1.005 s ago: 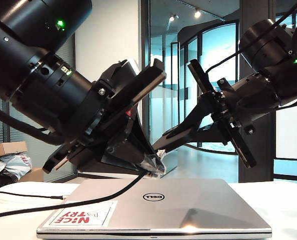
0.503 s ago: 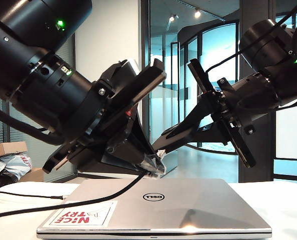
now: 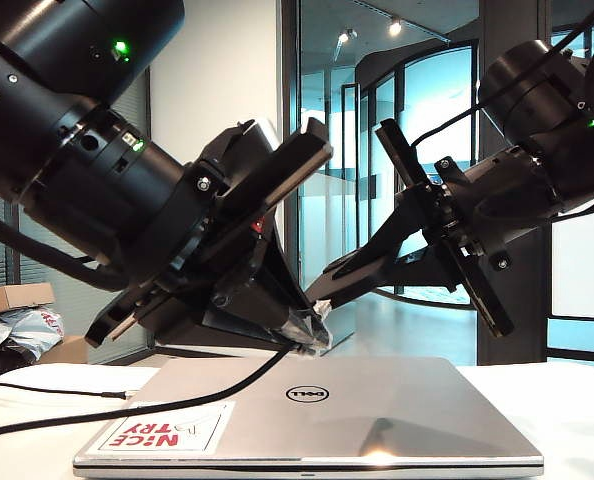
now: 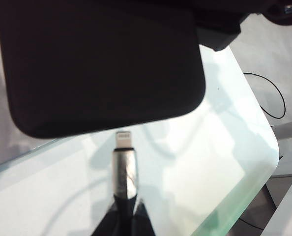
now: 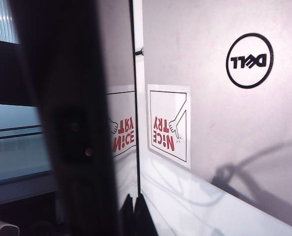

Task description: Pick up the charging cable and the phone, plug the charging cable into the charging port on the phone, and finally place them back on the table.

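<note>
Both arms raised above the silver laptop (image 3: 312,415), which lies closed on the white table (image 3: 567,400).

Left gripper (image 4: 122,216) clamped on the charging cable (image 4: 124,169) just behind its silvery plug; plug sticks out past the fingertips, aimed at the phone (image 4: 99,64). Plug tip v. close to the phone's rounded bottom edge; touching or a hair apart, can't tell. In the exterior view, cord (image 3: 127,412) hangs from left gripper (image 3: 312,335) and trails across the laptop lid to the left.

Right gripper (image 5: 133,214) closed on the phone (image 5: 74,123), held edge-on, its glossy face mirroring the laptop's red-lettered sticker (image 5: 169,128). Seen from outside, right gripper (image 3: 327,285) sits just right of the left one, phone not clearly made out there.
</note>
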Controlling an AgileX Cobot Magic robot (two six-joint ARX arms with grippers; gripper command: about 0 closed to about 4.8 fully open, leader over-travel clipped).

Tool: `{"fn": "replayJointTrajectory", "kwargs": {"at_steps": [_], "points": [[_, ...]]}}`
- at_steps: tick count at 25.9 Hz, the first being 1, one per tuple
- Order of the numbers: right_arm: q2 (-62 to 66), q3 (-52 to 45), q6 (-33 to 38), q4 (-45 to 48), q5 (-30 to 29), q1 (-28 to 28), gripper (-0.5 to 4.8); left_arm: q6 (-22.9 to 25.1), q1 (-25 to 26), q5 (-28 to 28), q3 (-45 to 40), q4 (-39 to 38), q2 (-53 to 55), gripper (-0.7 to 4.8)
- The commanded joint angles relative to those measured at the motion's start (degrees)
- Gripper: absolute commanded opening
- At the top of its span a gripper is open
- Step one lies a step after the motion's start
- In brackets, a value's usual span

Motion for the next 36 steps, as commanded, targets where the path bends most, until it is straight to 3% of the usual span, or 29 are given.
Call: {"fn": "replayJointTrajectory", "kwargs": {"at_steps": [1,15,36], "points": [[-0.4,0.2,0.4,1.6,-1.4,0.1,-0.05,-0.2,0.1,0.2,0.1,1.1,0.6,-0.06],[-0.4,0.2,-3.0,1.8,1.5,0.5,-0.05,-1.6,0.1,0.2,0.1,2.9,1.3,-0.06],[-0.4,0.2,-0.7,1.8,-1.7,0.5,-0.05,-1.6,0.1,0.2,0.1,2.9,1.3,-0.06]]}}
